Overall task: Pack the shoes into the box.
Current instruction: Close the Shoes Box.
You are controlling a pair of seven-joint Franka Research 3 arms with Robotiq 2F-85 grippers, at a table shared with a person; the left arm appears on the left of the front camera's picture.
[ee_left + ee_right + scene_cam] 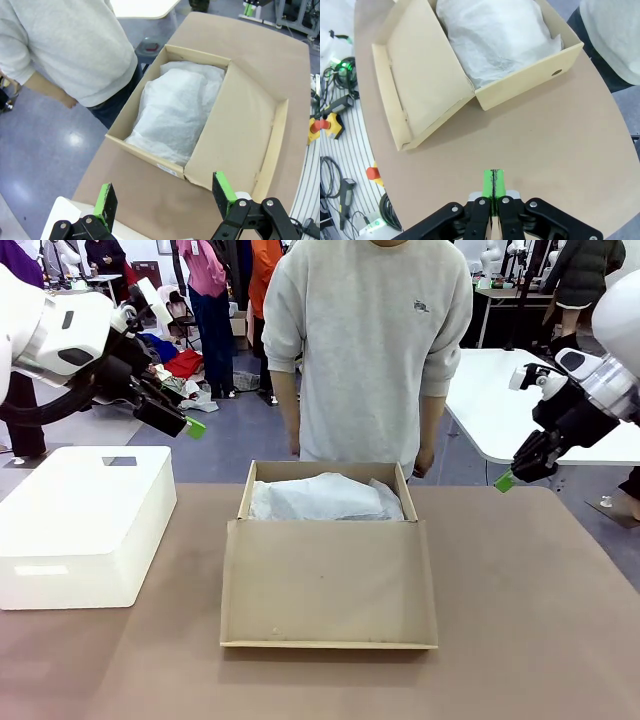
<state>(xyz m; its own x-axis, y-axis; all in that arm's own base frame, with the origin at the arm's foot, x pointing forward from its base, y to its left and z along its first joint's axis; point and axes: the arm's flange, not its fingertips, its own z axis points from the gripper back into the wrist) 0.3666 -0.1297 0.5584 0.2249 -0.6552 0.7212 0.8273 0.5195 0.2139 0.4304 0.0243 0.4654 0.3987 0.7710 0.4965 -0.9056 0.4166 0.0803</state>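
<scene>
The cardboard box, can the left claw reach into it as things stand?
Probably yes: the box is open, flap folded down, tissue paper inside, and the open left claw hangs raised nearby with nothing between.

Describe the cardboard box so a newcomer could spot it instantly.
On the brown table, directly before the person in grey, sits the tan cardboard box, flap lid folded open toward the robot. Unlike the white foam box on its left, it holds crumpled white tissue paper.
</scene>
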